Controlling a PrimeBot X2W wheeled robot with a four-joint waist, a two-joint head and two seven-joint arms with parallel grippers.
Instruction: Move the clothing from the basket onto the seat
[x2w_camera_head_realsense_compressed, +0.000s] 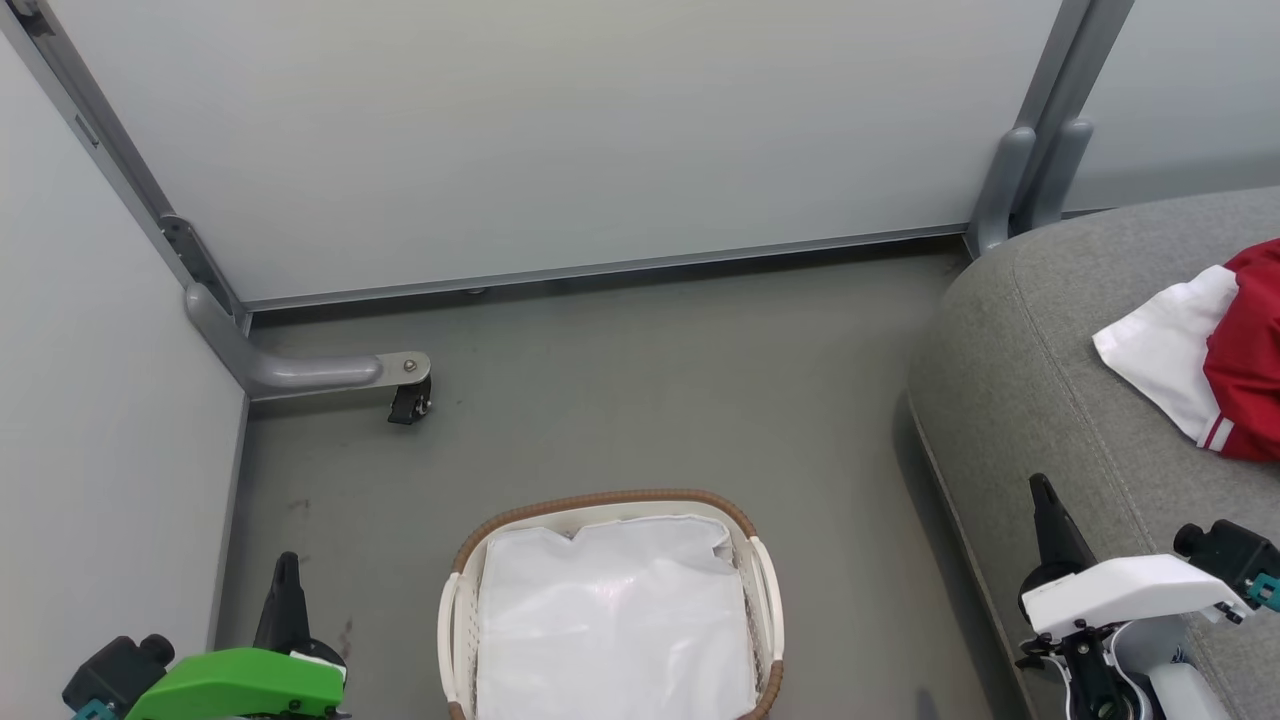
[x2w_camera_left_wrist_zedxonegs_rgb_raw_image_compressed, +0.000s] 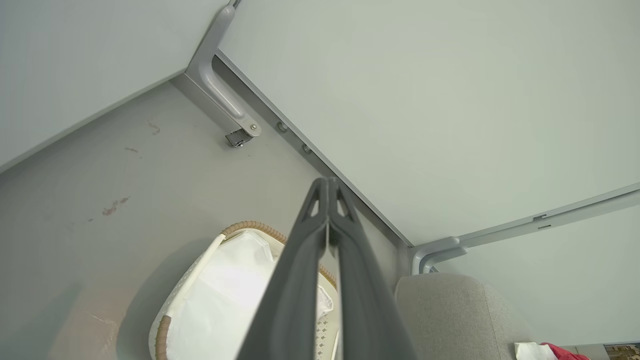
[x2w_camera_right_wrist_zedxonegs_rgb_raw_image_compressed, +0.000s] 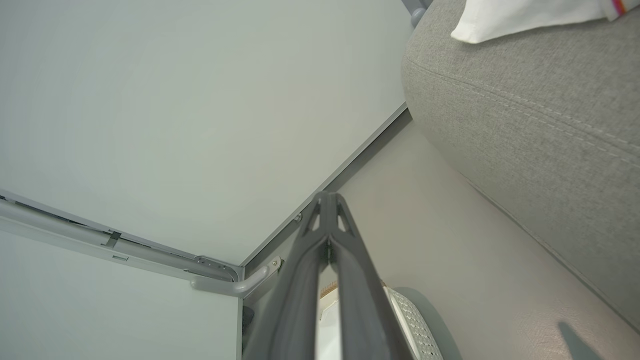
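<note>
Lying on the large grey woven-fabric seat (x2w_camera_head_realsense_compressed: 1040, 400), the red-and-white sportswear clothing (x2w_camera_head_realsense_compressed: 1240, 350) is well apart from the oval white brown-rimmed basket (x2w_camera_head_realsense_compressed: 765, 590) holding a white liner (x2w_camera_head_realsense_compressed: 615, 620). A grey castered partition foot (x2w_camera_head_realsense_compressed: 400, 385) stands beyond. Either side of the basket, the left gripper (x2w_camera_head_realsense_compressed: 288, 562) and right gripper (x2w_camera_head_realsense_compressed: 1038, 487) point upward, fingers pressed together.

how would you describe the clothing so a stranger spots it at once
Find the big grey seat on the head view's right. The clothing lies on top, at the picture's edge. It alone shows bright red; the liner in the basket is plain white.
</note>
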